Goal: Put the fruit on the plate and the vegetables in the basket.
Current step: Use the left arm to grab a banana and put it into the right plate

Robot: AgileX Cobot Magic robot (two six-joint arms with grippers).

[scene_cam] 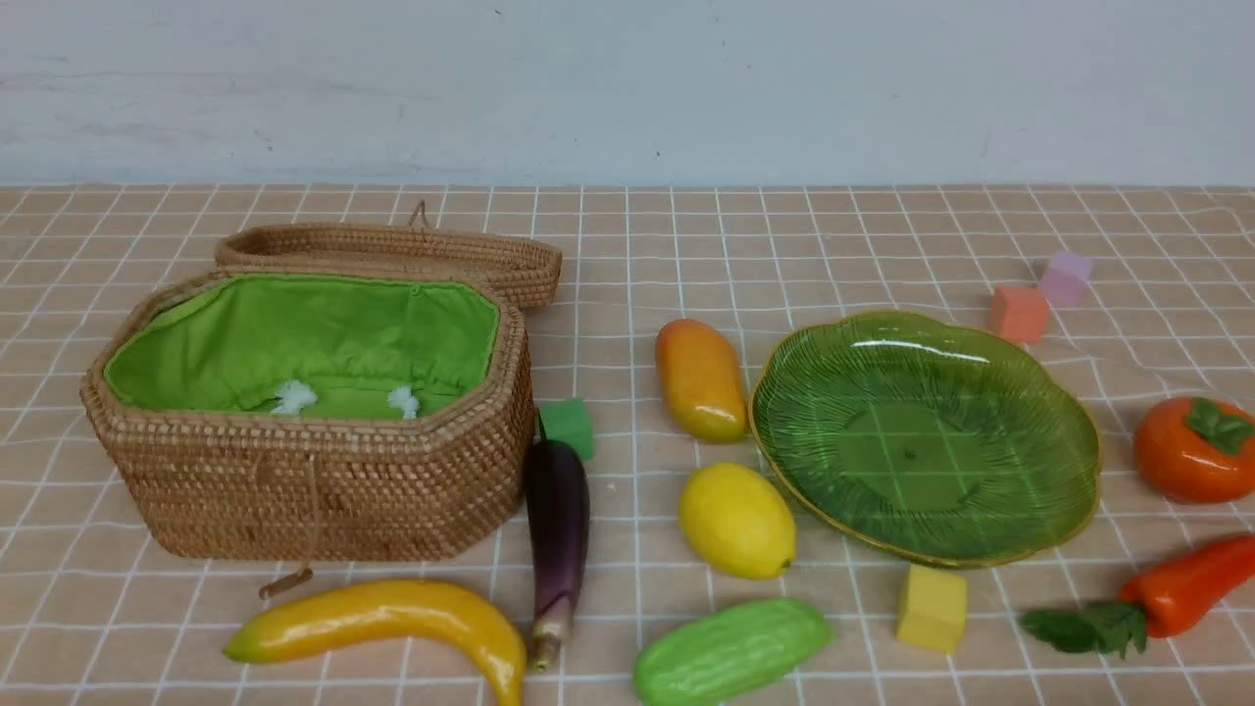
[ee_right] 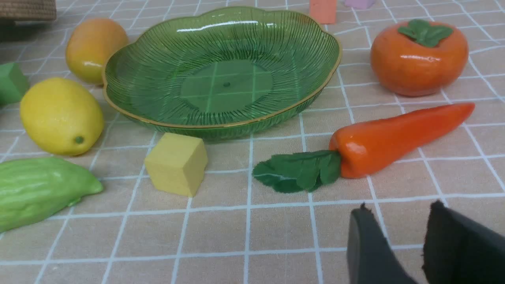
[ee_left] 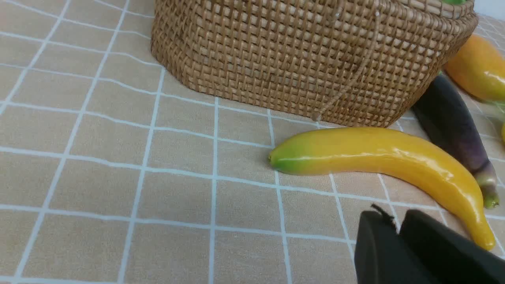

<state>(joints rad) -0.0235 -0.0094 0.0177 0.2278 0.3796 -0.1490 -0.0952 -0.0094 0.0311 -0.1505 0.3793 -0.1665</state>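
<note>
Far left of the translucent green ribbed glass plate (scene_cam: pixel 922 441), the brown woven wicker basket (scene_cam: pixel 314 490) sits open. Its matching wicker lid (scene_cam: pixel 392 250) is off behind it, so the green lining is ready for vegetables, and none are in yet. My left gripper (ee_left: pixel 394 221) hangs low over there, pads pinched together on nothing, by the curved yellow banana (scene_cam: pixel 392 618). Between basket and plate lies the dark purple eggplant (scene_cam: pixel 557 520).

Just left of the plate are the orange-yellow mango (scene_cam: pixel 699 378) and the yellow lemon (scene_cam: pixel 735 518), with the light green ridged cucumber (scene_cam: pixel 730 652) off its near-left. The plate is bare.

Right of it sit the round orange persimmon (scene_cam: pixel 1191 456) and the long red-orange pepper (scene_cam: pixel 1186 583). My right gripper (ee_right: pixel 400 221) hovers there, jaws parted and empty. I'd judge it's lined up for the pepper.
</note>
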